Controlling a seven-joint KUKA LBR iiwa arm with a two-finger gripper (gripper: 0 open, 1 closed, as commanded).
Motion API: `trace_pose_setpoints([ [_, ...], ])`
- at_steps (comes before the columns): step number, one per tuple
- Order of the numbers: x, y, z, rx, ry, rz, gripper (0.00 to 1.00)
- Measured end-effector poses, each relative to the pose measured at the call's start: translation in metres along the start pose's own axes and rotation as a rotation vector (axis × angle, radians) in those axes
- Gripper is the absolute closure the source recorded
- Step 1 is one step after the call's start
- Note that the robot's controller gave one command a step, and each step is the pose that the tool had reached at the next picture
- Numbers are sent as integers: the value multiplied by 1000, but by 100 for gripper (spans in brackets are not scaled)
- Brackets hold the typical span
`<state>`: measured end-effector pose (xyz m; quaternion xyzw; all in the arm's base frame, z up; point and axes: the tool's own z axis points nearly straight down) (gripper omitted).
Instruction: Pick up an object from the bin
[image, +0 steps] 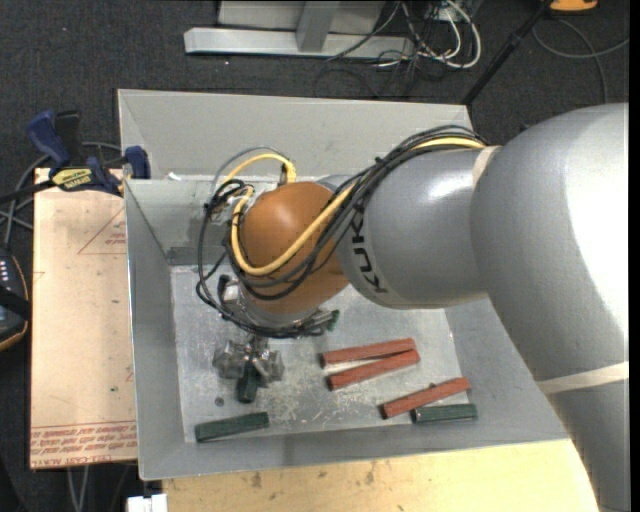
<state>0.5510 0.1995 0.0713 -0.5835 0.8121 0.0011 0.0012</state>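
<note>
Grey metal bin (150, 330), orange-covered wrist (285, 245) low over its floor. Landmark is the dark green bar (232, 427) lying flat by the front wall. Just behind that bar, toward the back wall, a short dark block (247, 388) lies tilted, right at the tips of the jaws. The jaws stand directly over it, touching or nearly so. How far open they are I cannot tell because metal parts crowd the spot, so no hold is claimed. Well right of the green bar are a pair of red-brown bars (368, 353), a third red-brown bar (424, 397) and a second dark green bar (445, 413) just beside it. Step, judged: closing on the dark block. To do it well, centre the block between the jaws, squeeze across its narrow side, and lift straight up, clear of the green bar.
</note>
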Motion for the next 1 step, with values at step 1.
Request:
trace_pose_setpoints([
  [1, 23, 17, -159, 6, -2, -334, 100],
])
